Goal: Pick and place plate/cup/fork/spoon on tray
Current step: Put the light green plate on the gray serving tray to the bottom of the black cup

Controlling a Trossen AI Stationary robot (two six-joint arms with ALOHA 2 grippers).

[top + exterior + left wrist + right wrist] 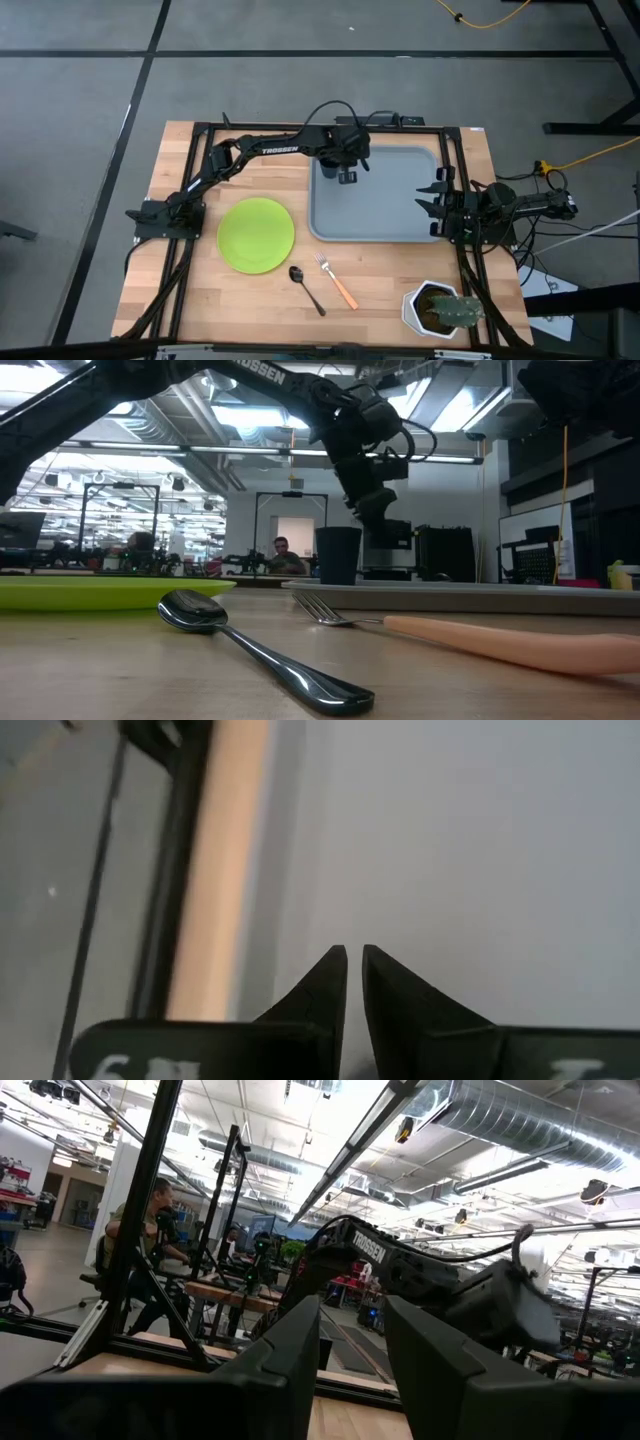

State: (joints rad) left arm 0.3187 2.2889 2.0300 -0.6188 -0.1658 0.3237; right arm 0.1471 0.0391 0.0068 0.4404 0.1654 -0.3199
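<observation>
The grey-blue tray (390, 215) lies at the table's far right. The dark cup (338, 555) stands upright on it near its left end. My left gripper (347, 175) hangs over the tray's far left corner, above and to the right of the cup (390, 532). Its fingers (354, 952) are shut with nothing between them and slant down at bare tray. The lime-green plate (256, 235) lies flat left of the tray. The dark spoon (307, 288) and the orange-handled fork (336, 280) lie near the front edge. My right gripper (437, 205) waits open at the tray's right edge.
A white hexagonal pot with a cactus (440, 308) stands at the near right corner. A black frame (300, 127) runs along the table's far and side edges. People sit in the room beyond (150, 1220).
</observation>
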